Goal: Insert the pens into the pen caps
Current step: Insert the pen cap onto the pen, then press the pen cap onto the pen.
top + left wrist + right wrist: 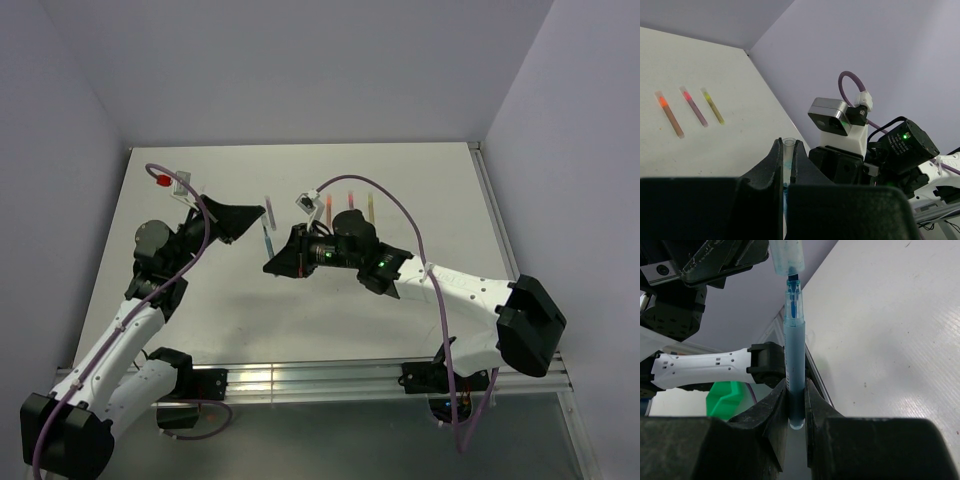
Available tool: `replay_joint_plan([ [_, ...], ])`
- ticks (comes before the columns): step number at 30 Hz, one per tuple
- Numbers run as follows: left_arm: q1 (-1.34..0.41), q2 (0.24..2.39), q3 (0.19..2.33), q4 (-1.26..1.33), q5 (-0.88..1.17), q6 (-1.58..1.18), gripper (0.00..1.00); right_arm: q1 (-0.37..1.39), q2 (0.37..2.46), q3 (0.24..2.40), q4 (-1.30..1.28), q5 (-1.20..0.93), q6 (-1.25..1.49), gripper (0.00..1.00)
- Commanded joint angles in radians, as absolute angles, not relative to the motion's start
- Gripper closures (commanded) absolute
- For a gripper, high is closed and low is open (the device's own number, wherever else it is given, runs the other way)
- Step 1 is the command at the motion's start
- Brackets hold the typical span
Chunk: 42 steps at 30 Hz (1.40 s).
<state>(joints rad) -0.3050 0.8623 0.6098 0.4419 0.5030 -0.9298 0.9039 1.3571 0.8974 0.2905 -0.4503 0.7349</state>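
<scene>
The right hand grips a blue pen, whose tip sits at the mouth of the cap clamped in the left hand. Four other pens lie on the surface.

- Left arm and right arm: white shells, black joints.
- Left hand and right hand: black, wedge-shaped fingers.
- Purple cable looped along each arm.
- Green lights on the right wrist.
- Grey-and-white camera mounted there.
</scene>
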Motion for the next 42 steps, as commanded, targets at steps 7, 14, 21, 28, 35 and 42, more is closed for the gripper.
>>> replay_joint_plan([
  [7,-0.302,0.868,0.611,0.479,0.528,-0.925,1.00,0.879,1.287,0.917,0.307,-0.416,0.715,1.00],
  [14,-0.304,0.891,0.609,0.514,0.563,-0.945,1.00,0.870,1.290,0.922,0.308,-0.422,0.715,1.00],
  [21,-0.327,0.876,0.571,0.592,0.583,-1.020,1.00,0.867,1.275,0.899,0.354,-0.411,0.729,1.00],
  [28,-0.411,0.809,0.545,0.540,0.516,-1.009,1.00,0.868,1.247,0.885,0.354,-0.388,0.707,1.00],
  [35,-0.566,0.804,0.549,0.468,0.410,-0.942,1.00,0.867,1.213,0.856,0.353,-0.339,0.678,1.00],
  [42,-0.722,0.779,0.512,0.447,0.284,-0.855,1.00,0.858,1.161,0.835,0.348,-0.305,0.658,1.00],
])
